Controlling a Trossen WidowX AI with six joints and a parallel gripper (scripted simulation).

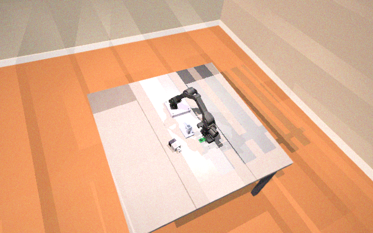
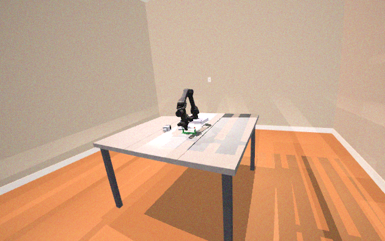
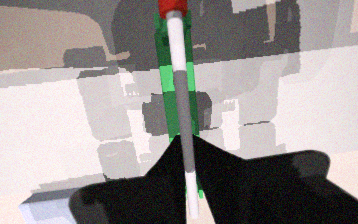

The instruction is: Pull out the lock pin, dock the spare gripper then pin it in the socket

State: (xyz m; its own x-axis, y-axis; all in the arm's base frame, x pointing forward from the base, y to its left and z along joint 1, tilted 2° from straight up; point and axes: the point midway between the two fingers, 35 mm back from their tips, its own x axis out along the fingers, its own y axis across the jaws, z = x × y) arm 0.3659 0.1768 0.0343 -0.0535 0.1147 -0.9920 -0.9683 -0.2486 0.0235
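Note:
My gripper (image 3: 184, 138) (image 2: 186, 128) is shut on the lock pin (image 3: 181, 92), a pale and grey rod with a red head. The pin lies lengthwise over the green cradle (image 1: 202, 139) (image 2: 189, 133) (image 3: 167, 79), its red head at the cradle's far end in the wrist view. In the exterior view the head is about level with the top of the cradle's right post; I cannot tell whether pin and cradle touch. The mount (image 1: 188, 128) stands upright on its pale base, with no pin visible in it. The spare gripper (image 1: 174, 145) (image 2: 166, 128), white with a dark end, lies on the table, apart from the mount.
The arm's pale base plate (image 1: 182, 112) is behind the mount on the table (image 1: 145, 177) (image 2: 162, 153). The arm arches from it to the cradle, passing beside the mount. A pale blue-grey part (image 3: 47, 207) shows at the wrist view's lower left. Hard shadows cross the table.

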